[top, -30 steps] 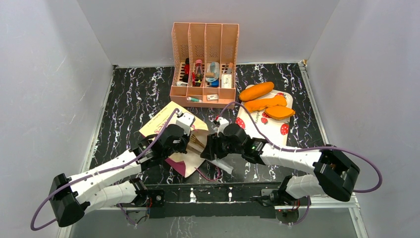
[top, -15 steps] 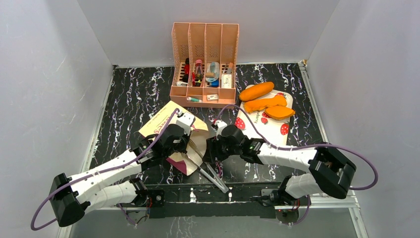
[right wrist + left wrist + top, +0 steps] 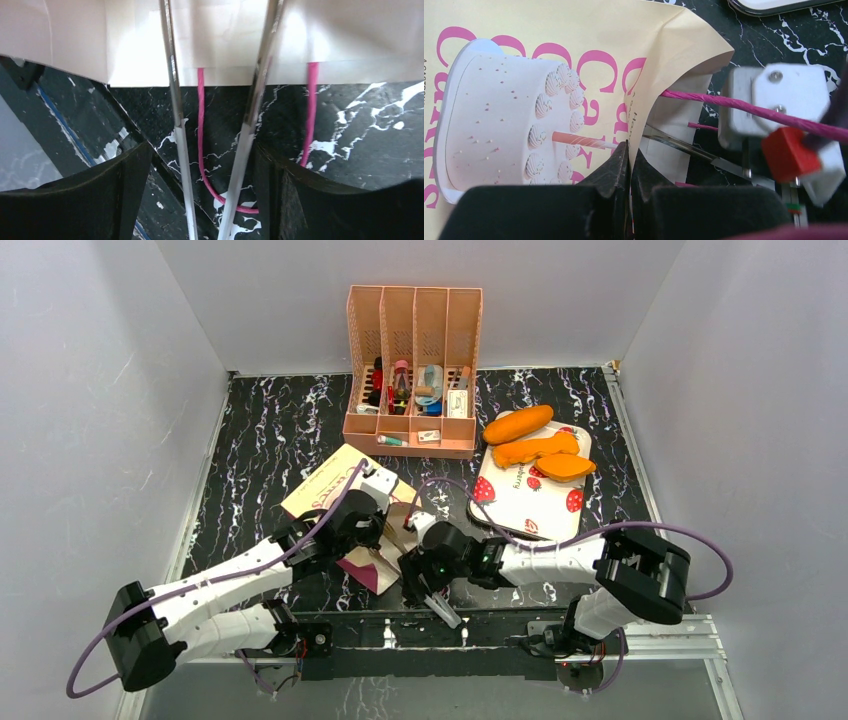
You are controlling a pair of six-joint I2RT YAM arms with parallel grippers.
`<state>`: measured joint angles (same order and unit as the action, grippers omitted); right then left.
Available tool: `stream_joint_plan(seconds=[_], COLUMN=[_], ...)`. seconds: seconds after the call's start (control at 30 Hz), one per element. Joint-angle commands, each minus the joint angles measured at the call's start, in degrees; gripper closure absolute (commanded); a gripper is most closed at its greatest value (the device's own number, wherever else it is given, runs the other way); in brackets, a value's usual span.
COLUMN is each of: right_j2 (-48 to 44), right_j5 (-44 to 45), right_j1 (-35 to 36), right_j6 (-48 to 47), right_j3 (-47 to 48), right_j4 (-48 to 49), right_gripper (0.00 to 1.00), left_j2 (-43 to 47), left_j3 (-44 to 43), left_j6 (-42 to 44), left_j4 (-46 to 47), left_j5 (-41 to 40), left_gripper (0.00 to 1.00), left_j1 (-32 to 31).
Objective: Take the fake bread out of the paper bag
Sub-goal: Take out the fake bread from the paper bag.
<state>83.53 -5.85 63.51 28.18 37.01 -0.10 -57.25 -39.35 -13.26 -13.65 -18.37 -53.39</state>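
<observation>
1. Paper bag (image 3: 574, 17) flat on the desk (image 3: 270, 430), left of middle, mouth turned toward the right arm.
2. Pinching the bag's upper lip with the left tool (image 3: 629, 155), fingers closed tight on the paper, propping the mouth open.
3. Holding metal tongs (image 3: 176, 125) in the right tool (image 3: 202, 150), grip loosened over the last second, letting the blades spread.
4. Just changed: right arm drawn back toward the near edge and swung left, lining the tongs up with the mouth. Blades now reaching in past the lip, above a pink cord handle (image 3: 200, 110).
5. 3 pieces of bread (image 3: 518, 424) already on the tray (image 3: 530, 502) at the far right, well apart from the bag.
6. No bread visible inside from either wrist view. Probably a reach for whatever remains, if anything.
</observation>
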Motion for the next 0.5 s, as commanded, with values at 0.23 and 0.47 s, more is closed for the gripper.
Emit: stream_joint_plan(seconds=[0.23, 0.47], right_j2=[5.14, 9.75], right_j5=[8.16, 10.75], right_j1=[3.92, 5.25], right_j6=[-1.47, -1.48], right_j3=[3.82, 7.13], right_j4=[2.04, 0.93], right_gripper=[0.35, 0.34], left_j2=[1.36, 2.89], left_j3=[-1.91, -1.22], left_j6=[-0.76, -1.91], left_j4=[1.0, 1.01], left_j5=[1.07, 1.7], left_gripper=[1.0, 1.0], left_j1=[-0.24, -0.24])
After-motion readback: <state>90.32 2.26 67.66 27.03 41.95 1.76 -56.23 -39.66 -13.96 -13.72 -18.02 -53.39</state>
